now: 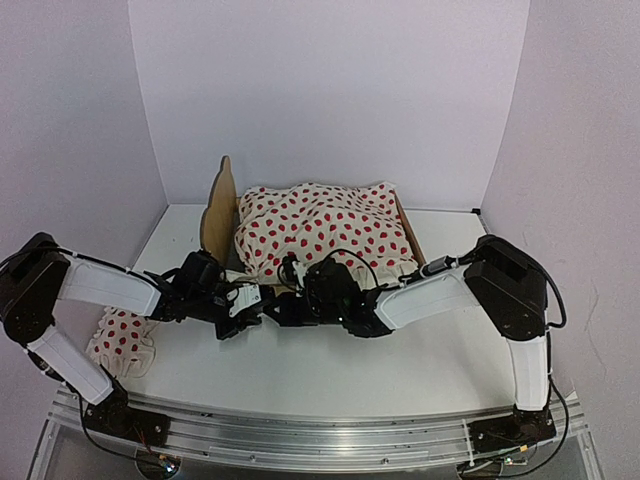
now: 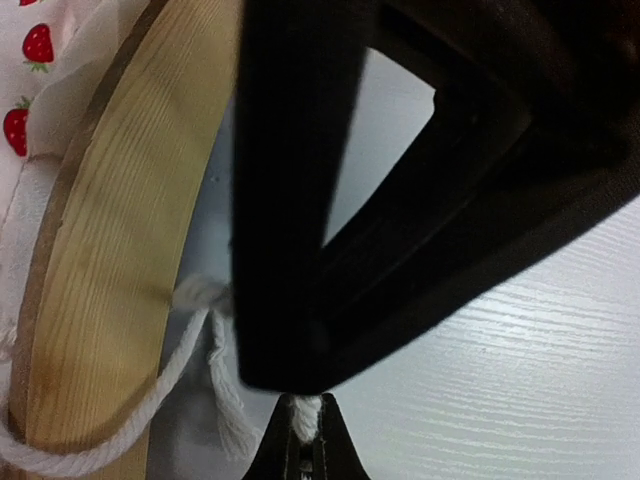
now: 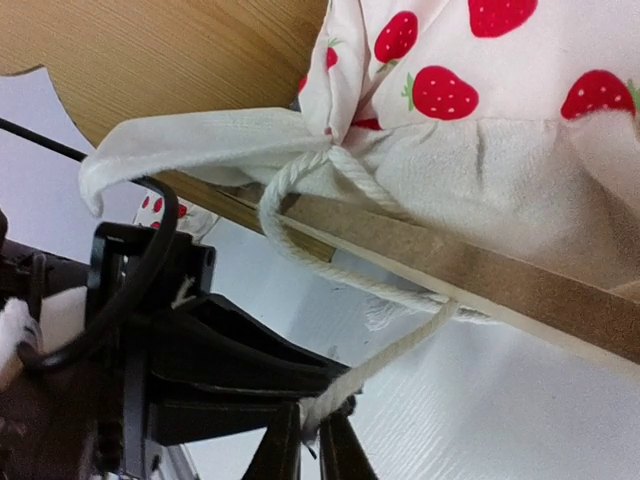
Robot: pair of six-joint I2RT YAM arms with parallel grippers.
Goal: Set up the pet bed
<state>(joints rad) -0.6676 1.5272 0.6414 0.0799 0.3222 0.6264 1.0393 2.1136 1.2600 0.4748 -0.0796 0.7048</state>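
Two tools worked one tie: left tool [image 2: 297, 440] and right tool [image 3: 312, 440] each pinched white cord [image 3: 395, 347] beside the pet bed [image 1: 218, 208]. Knotting seemingly came next, needing crossed, taut ends.

White table [image 1: 330, 372]; pet bed [image 1: 218, 212] (pillow [image 1: 120, 335] beside)

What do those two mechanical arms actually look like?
Both the left arm and right arm have smooth white shells between bulky black joints, standing on a silver rail. Thin black cables loop along them. The left tool and right tool are black with two fingers.
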